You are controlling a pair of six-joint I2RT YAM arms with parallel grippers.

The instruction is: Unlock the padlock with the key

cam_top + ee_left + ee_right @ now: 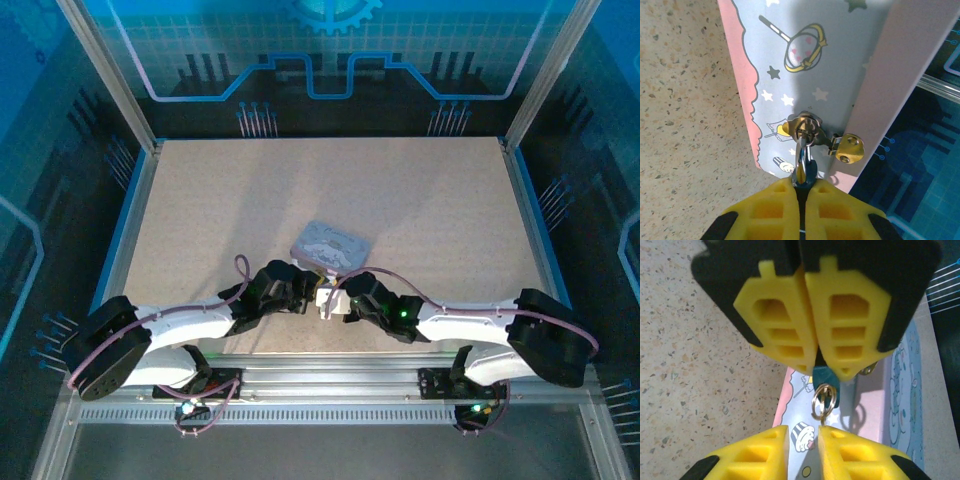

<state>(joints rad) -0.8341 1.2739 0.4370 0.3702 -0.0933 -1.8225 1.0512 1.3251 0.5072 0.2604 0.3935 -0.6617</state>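
Bench (200, 200) is mostly bare, with the pastel tin (330, 245) sitting near the middle. Both arms meet at its near side. The left gripper (801, 186) has its jaws clenched on the padlock (824, 376), which hangs off the tin's hasp (807, 127). The right gripper (803, 432) jaws are slightly parted and holding nothing, just under a little ring (822, 401) dangling from the lock. Can't make out the key itself.

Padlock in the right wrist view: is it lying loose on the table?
No: the padlock is pinched between the yellow tips of the left gripper, by the pastel tin.
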